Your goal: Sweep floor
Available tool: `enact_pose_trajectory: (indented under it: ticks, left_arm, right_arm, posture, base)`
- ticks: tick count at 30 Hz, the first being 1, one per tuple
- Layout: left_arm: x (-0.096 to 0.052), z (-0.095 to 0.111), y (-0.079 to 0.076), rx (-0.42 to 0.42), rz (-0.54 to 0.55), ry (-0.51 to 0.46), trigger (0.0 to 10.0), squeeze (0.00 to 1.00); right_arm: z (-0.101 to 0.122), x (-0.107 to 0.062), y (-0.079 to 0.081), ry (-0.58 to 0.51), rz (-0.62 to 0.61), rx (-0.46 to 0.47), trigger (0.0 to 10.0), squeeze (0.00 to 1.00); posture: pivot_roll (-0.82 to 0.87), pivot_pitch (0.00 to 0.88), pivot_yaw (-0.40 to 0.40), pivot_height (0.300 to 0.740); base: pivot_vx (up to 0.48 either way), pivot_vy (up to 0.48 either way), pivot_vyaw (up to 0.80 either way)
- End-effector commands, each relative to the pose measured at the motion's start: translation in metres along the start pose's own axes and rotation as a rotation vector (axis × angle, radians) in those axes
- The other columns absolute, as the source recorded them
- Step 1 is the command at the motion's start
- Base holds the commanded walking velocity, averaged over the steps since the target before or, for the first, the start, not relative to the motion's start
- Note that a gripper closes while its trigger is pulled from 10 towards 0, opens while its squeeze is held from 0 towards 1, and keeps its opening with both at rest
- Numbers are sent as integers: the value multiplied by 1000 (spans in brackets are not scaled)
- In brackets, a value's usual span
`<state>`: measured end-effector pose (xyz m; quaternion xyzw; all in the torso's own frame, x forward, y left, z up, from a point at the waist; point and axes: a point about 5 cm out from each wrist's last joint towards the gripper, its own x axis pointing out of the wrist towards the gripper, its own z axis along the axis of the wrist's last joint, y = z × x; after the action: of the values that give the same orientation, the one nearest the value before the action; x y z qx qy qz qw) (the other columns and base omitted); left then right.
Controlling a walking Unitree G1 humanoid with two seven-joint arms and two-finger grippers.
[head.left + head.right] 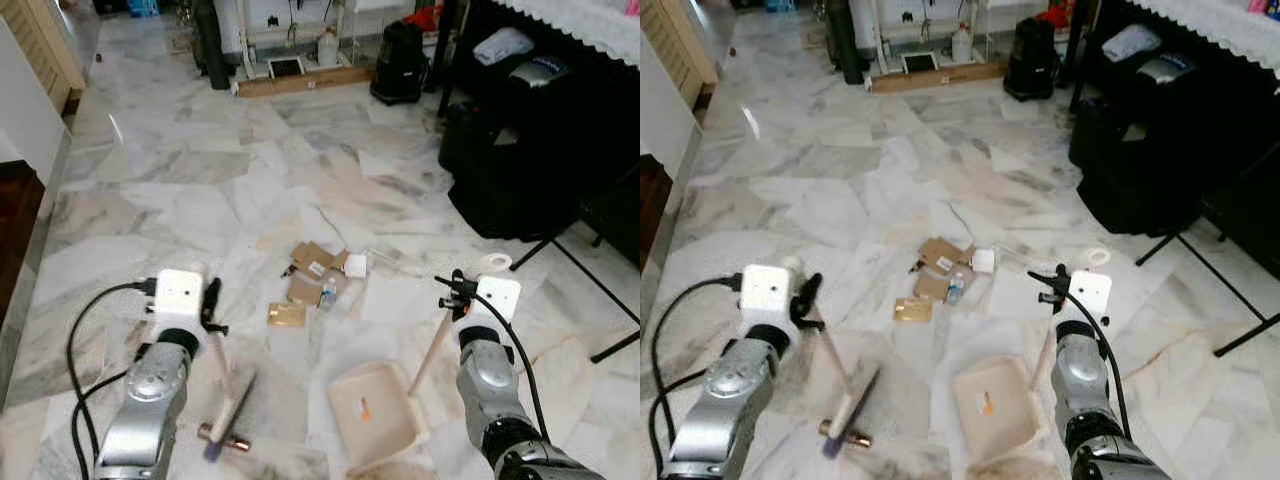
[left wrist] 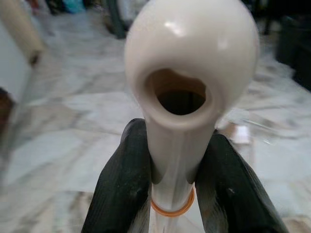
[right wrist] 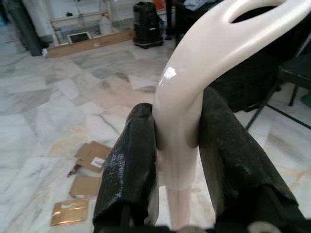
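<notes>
Black left gripper (image 2: 171, 194) clamping broom handle (image 2: 189, 73), right gripper (image 3: 177, 165) clamping dustpan handle (image 3: 194, 77)

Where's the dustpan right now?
In the left eye view, the cream dustpan lies on the marble floor low and right of centre, its handle gripped by the right gripper, just this side of the cardboard scraps.

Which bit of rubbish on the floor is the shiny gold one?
The flat gold packet, lying nearest the robot at the near edge of the litter pile. The brown cardboard pieces behind it are dull, not shiny.
</notes>
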<state>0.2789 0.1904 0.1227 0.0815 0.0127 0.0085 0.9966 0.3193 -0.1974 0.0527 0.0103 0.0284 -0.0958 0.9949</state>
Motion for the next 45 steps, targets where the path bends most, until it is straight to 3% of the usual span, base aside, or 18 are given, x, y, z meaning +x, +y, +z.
enact_pose_trajectory:
  ticks: [1,7,13,20,27,34,41,45]
  left_arm:
    - [-2,16,10,73,60,-82,10000,0]
    - [-5,1,26,183,150,22,10000,0]
    - [-6,-22,30,221,146,153,10000,0]
    - [-1,-31,20,125,123,154,10000,0]
    - [6,-24,23,117,183,104,10000,0]
    - [9,-23,22,94,175,85,10000,0]
    - [6,-24,3,-98,29,55,10000,0]
    - [4,-25,4,-160,41,50,10000,0]
  right_arm:
    - [4,2,4,-17,17,5,10000,0]
    - [4,2,6,-13,29,1,10000,0]
    - [4,2,8,-10,40,2,10000,0]
    - [6,4,10,-14,54,-7,10000,0]
    - [8,5,10,-27,49,-6,10000,0]
    - [7,3,8,-36,45,-21,10000,0]
    - [7,2,-2,-55,-40,-63,10000,0]
    - [5,-1,-5,-58,-70,-101,10000,0]
  posture:
    - [163,89,17,740]
    - [163,87,16,740]
    - [162,85,14,740]
    - [156,93,12,740]
    - [149,109,12,740]
    - [151,122,9,740]
    - [163,135,7,740]
    - [170,144,6,740]
  base:
    - [0,0,0]
    - [0,0,0]
    - [0,0,0]
    - [0,0,0]
    - [0,0,0]
    - [0,0,0]
    - [0,0,0]
    - [0,0,0]
